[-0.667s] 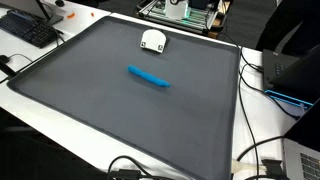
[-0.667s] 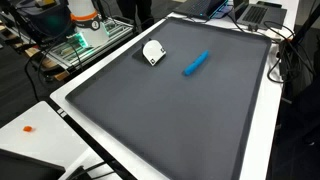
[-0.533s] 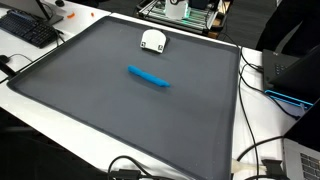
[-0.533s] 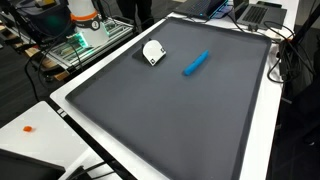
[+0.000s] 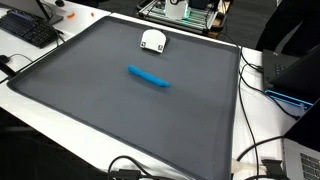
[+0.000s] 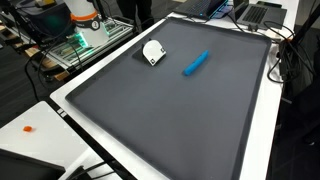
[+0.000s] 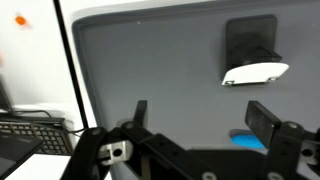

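Above the desk (image 7: 150, 60), in the wrist view, the fingers (image 7: 140, 112) stand spread and empty; the blue pen (image 7: 245, 141) lies untouched near one of them; the white gadget (image 7: 255, 72) sits farther off; nothing is lifted yet.

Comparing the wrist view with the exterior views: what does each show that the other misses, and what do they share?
Only the wrist view shows the gripper, with its fingers wide apart and nothing between them. Only the exterior views show the whole grey mat out to all its edges, and in an exterior view the cables at the near edge. Both show the mat, the white object, the blue marker and the keyboard.
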`<state>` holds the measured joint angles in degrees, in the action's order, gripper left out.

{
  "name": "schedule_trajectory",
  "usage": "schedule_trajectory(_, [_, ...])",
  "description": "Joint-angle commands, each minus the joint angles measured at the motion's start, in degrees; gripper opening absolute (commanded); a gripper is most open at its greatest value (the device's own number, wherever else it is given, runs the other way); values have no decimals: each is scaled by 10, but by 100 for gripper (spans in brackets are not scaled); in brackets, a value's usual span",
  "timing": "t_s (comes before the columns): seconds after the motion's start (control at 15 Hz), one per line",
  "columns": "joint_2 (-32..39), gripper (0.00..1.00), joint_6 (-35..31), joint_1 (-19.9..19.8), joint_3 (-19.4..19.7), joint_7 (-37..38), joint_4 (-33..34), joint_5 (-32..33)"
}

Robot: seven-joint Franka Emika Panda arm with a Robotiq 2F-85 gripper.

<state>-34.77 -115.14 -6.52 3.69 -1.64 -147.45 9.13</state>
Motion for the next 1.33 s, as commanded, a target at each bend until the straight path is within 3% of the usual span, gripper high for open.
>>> schedule_trajectory(0.0, [9,100,8,21,-45,130,-14,-76])
schedule_trajectory(0.53, [43,100,-39,19,-128,405,-49,-161])
schedule_trajectory(1.27, [157,100,-186,38,-140,700,-98,-250])
